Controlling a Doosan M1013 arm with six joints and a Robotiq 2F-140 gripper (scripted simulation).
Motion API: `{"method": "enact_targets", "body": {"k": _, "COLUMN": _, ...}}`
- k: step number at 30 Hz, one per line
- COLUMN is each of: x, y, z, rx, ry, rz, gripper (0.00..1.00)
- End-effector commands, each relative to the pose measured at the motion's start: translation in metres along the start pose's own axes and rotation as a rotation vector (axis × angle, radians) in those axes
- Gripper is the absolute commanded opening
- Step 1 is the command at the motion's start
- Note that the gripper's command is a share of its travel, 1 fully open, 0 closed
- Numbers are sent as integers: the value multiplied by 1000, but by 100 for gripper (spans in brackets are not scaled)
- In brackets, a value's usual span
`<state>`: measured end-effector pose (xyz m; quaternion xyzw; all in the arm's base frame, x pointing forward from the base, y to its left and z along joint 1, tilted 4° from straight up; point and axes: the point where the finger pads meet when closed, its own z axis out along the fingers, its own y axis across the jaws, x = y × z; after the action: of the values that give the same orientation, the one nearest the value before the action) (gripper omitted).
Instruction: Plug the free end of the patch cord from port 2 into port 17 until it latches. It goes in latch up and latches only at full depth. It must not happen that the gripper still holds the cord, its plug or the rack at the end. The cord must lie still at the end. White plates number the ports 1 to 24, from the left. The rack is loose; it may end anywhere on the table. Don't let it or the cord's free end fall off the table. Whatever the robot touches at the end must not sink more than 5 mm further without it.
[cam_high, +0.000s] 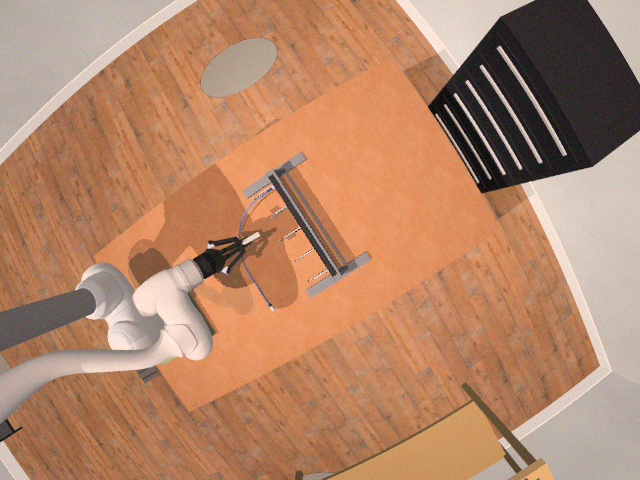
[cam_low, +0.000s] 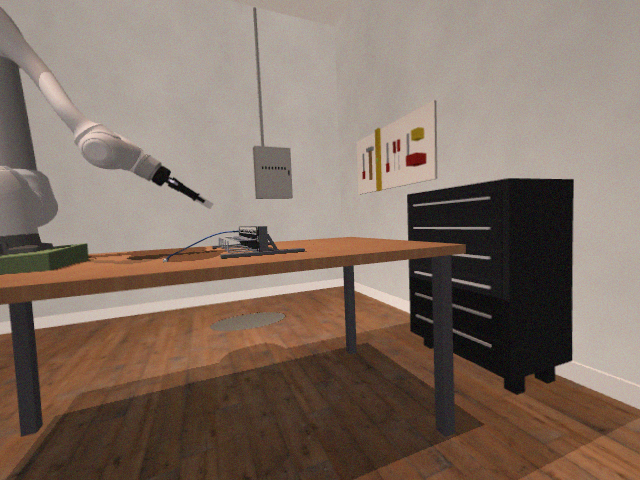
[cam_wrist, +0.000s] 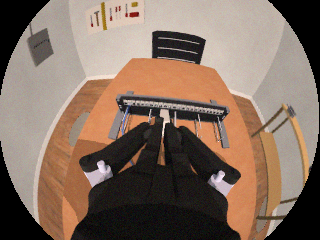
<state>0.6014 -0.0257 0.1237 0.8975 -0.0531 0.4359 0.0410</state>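
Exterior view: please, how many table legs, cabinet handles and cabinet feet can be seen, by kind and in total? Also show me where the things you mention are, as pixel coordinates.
Table legs (cam_low: 443, 341): 3
Cabinet handles (cam_high: 564, 152) (cam_low: 451, 227) (cam_wrist: 178, 49): 6
Cabinet feet (cam_low: 514, 384): 3
Total: 12

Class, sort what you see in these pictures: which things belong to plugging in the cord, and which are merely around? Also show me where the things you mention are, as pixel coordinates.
Part of the job:
- blue cord (cam_high: 254, 281) (cam_low: 192, 242)
- rack (cam_high: 305, 222) (cam_low: 263, 238) (cam_wrist: 172, 109)
- end effector (cam_high: 250, 239) (cam_low: 205, 200) (cam_wrist: 163, 115)
- table (cam_high: 413, 155) (cam_low: 330, 252) (cam_wrist: 175, 75)

Just around:
- black drawer cabinet (cam_high: 563, 67) (cam_low: 540, 258) (cam_wrist: 178, 44)
- tool board (cam_low: 398, 160) (cam_wrist: 118, 19)
- wall box (cam_low: 272, 183) (cam_wrist: 40, 52)
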Motion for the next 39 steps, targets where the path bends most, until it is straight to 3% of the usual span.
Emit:
{"method": "enact_targets", "body": {"k": 1, "x": -5, "y": 0, "z": -4, "rx": -1, "ry": -7, "rz": -7, "gripper": 0}}
{"method": "enact_targets", "body": {"k": 9, "x": -5, "y": 13, "z": -4, "rx": -1, "ry": -7, "rz": -7, "gripper": 0}}
{"method": "enact_targets", "body": {"k": 29, "x": -4, "y": 91, "z": -4, "rx": -1, "ry": -7, "rz": -7, "gripper": 0}}
{"method": "enact_targets", "body": {"k": 39, "x": -4, "y": 99, "z": -4, "rx": -1, "ry": -7, "rz": -7, "gripper": 0}}
